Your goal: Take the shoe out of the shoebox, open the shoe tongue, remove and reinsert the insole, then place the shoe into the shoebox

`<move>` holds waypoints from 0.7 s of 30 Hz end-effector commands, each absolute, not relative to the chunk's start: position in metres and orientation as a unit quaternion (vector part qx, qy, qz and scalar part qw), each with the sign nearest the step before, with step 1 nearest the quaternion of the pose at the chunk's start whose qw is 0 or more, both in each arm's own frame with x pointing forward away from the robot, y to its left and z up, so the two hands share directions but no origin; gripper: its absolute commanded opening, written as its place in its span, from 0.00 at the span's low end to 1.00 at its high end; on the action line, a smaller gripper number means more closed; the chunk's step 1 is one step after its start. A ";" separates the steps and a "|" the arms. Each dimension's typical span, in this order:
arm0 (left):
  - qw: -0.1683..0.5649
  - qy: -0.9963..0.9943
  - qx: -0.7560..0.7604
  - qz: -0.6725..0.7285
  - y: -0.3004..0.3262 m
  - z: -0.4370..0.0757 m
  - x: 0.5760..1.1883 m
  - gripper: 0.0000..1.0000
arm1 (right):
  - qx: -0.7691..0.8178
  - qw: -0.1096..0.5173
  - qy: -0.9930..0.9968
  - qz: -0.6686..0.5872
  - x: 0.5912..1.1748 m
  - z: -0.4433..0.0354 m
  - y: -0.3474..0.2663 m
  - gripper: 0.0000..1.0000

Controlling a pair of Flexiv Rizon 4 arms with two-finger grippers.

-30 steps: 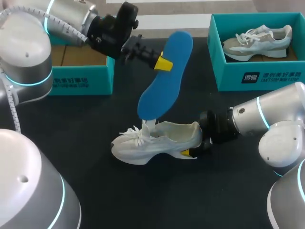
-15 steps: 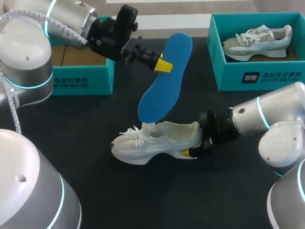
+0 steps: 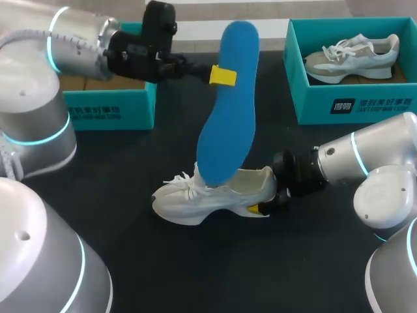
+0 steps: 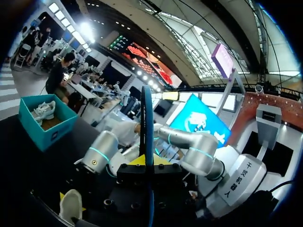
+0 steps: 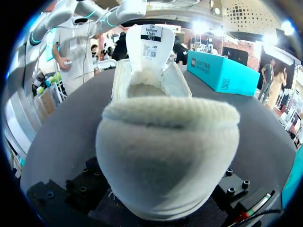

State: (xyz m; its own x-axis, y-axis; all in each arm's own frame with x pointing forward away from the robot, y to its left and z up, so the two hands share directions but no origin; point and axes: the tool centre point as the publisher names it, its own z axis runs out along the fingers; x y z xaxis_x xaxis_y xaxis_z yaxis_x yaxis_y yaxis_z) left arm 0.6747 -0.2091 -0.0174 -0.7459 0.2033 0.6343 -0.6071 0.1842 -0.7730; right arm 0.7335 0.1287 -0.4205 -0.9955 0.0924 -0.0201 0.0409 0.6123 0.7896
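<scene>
Left jaws clamp the blue insole (image 3: 228,117) steeply above the white shoe (image 3: 195,199); right jaws clamp its heel.

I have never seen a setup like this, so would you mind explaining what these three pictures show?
A two-armed robot works at a black table. The head view looks down from above and behind; the round pictures come from wrist cameras. The left gripper holds a blue insole between its fingers, lower end in the air above the white shoe; its wrist view sees the insole edge-on. The right gripper holds the shoe's heel, which fills its wrist view. Two teal shoeboxes stand at the back: the left shoebox and the right shoebox, which holds another shoe.
</scene>
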 end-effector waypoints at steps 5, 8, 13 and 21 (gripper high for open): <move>0.400 -0.613 0.264 0.628 -0.204 -0.005 0.658 0.00 | 0.038 0.031 0.898 0.437 0.733 -0.423 0.130 0.00; 0.415 -0.607 0.277 0.618 -0.205 0.001 0.655 0.00 | 0.038 0.031 0.898 0.437 0.733 -0.423 0.130 0.00; 0.432 -0.597 0.278 0.616 -0.203 0.013 0.644 0.00 | 0.038 0.031 0.898 0.437 0.733 -0.423 0.130 0.00; 0.441 -0.589 0.260 0.626 -0.206 0.031 0.630 0.00 | 0.038 0.031 0.898 0.437 0.733 -0.423 0.130 0.00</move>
